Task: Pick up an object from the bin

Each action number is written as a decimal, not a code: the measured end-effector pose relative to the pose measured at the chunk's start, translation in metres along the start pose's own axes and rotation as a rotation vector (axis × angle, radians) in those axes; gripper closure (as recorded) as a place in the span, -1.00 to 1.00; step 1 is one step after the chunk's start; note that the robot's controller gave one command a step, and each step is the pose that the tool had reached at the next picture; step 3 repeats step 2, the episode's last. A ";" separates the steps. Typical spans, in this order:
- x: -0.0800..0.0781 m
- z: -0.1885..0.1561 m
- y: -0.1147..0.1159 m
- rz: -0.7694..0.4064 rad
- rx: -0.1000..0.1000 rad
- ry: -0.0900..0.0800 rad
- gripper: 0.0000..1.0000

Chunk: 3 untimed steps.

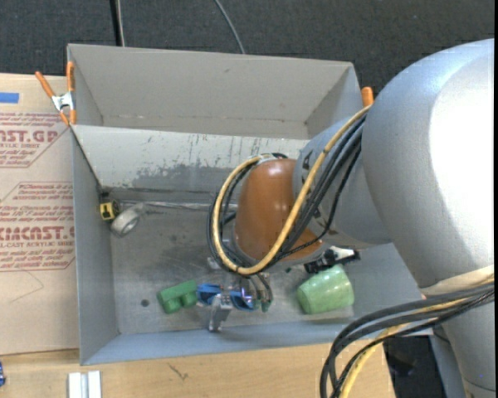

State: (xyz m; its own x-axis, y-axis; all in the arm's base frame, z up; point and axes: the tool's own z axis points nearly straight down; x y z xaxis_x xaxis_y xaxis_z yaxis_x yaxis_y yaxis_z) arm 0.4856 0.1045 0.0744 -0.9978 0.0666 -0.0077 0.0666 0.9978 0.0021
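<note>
gripper (231, 303) is hanging low over the blue piece (209, 292) beside the green block (178, 296), lower middle; grip width: cannot tell. best centring before closing.

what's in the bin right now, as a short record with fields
bin: grey metal
arm: in from the right, low over the near middle
at arm's tip: blue thing
left of it: dark green piece
right of it: pale green cup
far left: small silver metal piece
</note>
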 end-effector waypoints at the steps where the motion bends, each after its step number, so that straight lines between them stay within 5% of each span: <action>1: -0.001 -0.002 0.000 -0.001 -0.001 0.000 1.00; 2: -0.015 -0.162 -0.047 -0.003 0.001 -0.001 1.00; 3: -0.015 -0.162 -0.047 -0.003 0.001 -0.001 1.00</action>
